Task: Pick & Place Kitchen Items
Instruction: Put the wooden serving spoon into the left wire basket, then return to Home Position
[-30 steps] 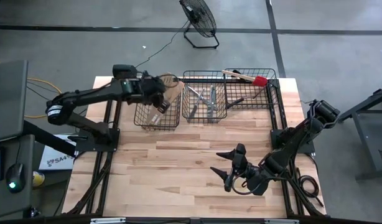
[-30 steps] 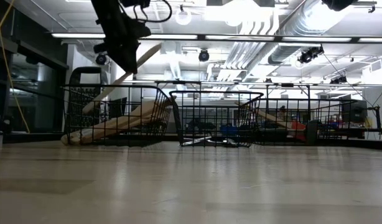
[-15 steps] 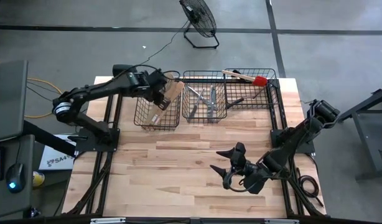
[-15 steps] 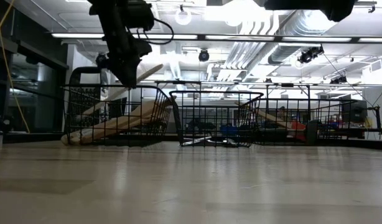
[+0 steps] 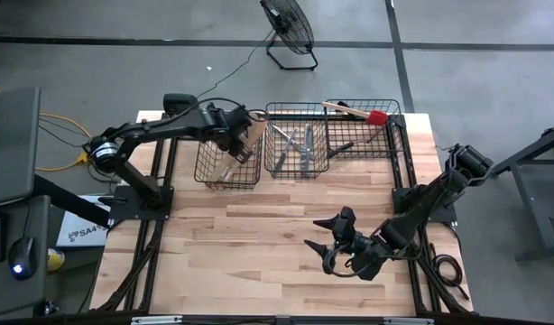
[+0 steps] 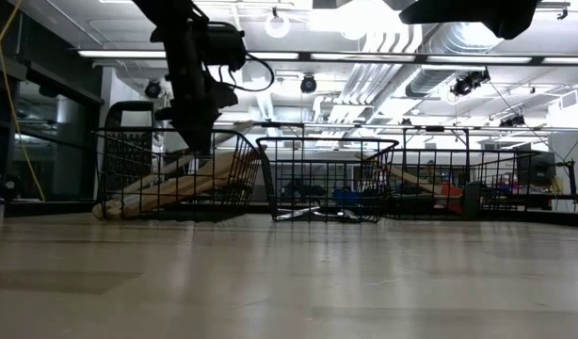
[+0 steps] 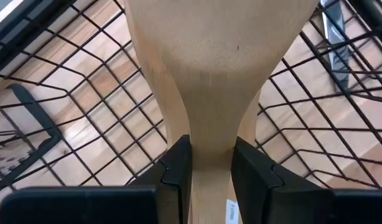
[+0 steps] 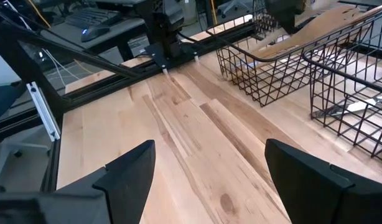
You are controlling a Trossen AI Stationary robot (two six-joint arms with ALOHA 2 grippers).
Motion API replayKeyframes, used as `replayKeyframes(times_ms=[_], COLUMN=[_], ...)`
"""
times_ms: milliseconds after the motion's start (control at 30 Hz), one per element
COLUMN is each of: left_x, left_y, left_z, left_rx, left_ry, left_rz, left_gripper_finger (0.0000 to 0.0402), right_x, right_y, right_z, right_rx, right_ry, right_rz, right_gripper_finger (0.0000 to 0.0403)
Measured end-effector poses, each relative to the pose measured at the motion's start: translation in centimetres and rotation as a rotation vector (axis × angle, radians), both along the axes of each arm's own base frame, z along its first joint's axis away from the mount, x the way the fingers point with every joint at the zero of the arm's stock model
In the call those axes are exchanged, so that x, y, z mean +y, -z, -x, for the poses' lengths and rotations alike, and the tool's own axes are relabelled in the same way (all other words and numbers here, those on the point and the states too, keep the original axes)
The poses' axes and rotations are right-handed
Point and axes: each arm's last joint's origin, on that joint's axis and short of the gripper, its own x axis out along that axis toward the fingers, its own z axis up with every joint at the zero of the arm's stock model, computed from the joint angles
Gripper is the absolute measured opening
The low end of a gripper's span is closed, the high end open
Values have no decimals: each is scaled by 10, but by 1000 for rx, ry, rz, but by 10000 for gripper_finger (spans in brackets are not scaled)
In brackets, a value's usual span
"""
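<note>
The left arm's fingers (image 7: 209, 171) pinch the neck of a pale wooden spatula (image 7: 216, 56), its blade beyond them over the left wire basket (image 5: 227, 158). The right arm's fingers (image 5: 329, 242) hang spread and empty above the counter (image 5: 259, 244).

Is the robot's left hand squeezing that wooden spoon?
Touching. The left wrist view shows the left gripper with both fingers pressed against the wooden spoon at its narrow neck.

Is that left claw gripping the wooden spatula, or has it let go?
Gripping. The left gripper has its fingers pressed against both sides of the wooden spatula neck, over the left basket.
</note>
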Motion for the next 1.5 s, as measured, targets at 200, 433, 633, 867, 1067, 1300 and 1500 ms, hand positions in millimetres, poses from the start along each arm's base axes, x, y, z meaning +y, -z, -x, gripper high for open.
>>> replayKeyframes(times_ms=[200, 433, 633, 867, 1067, 1300, 1500], left_x=[3, 5, 5, 5, 5, 4, -8], left_y=[9, 14, 14, 14, 14, 14, 11], left_z=[-5, -8, -8, -8, -8, -8, -13], left_rx=[21, 43, 46, 51, 54, 70, 71], left_ry=[2, 0, -2, 7, 10, 89, 215], left_rz=[4, -2, -7, -15, -18, -26, -26], left_gripper_finger=[80, 80, 80, 125, 136, 139, 140], right_x=[0, 0, 0, 0, 0, 0, -1], right_y=[0, 0, 0, 0, 0, 1, 1], right_z=[0, 0, 0, 0, 0, 0, 0], right_rx=[-6, -6, -7, -7, -6, 14, 25], right_ry=[6, 7, 8, 8, 8, -6, -17], right_rz=[-16, -16, -15, -15, -14, 31, 61], right_gripper_finger=[295, 295, 295, 295, 295, 295, 295])
